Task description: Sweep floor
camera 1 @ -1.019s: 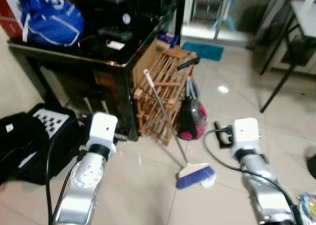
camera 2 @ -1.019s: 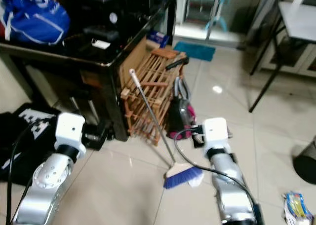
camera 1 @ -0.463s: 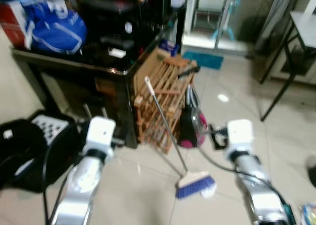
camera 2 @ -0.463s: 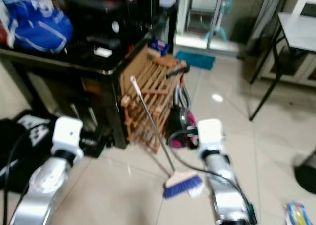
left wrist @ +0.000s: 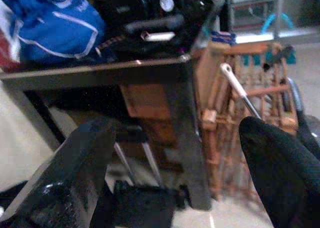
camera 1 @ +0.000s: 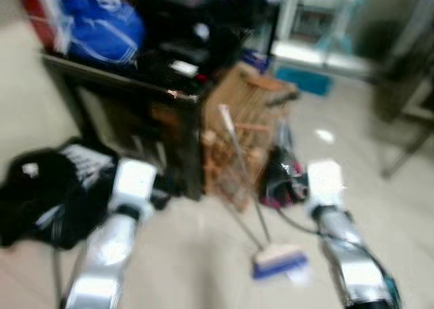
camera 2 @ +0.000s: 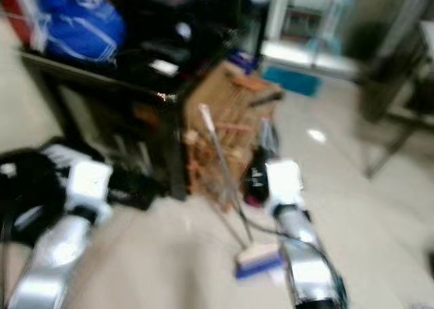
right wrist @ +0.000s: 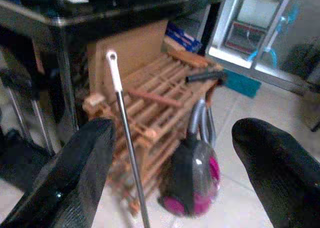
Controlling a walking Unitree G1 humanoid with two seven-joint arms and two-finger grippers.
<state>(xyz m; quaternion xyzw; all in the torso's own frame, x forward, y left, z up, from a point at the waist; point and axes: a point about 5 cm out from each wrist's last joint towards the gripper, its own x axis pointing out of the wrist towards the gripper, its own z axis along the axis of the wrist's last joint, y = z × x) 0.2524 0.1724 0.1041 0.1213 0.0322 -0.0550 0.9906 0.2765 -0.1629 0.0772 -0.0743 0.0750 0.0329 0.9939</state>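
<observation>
Here: one broom [right wrist: 126, 138] leaning on one wooden rack [right wrist: 160, 100] beside the desk [left wrist: 125, 73], head on the floor [camera 1: 203, 255]. One vacuum [right wrist: 192, 180] alongside. Left gripper [left wrist: 175, 173] and right gripper [right wrist: 170, 173], two in all, fingers spread apart, grasping nothing.

Black table [camera 1: 122, 85], far left, bearing a blue bag [camera 1: 102, 28]. Wooden rack [right wrist: 160, 108] leaning at its right side; pink-and-black vacuum cleaner [right wrist: 192, 180] just right. Black bag [camera 1: 41, 194] on floor, near left.
</observation>
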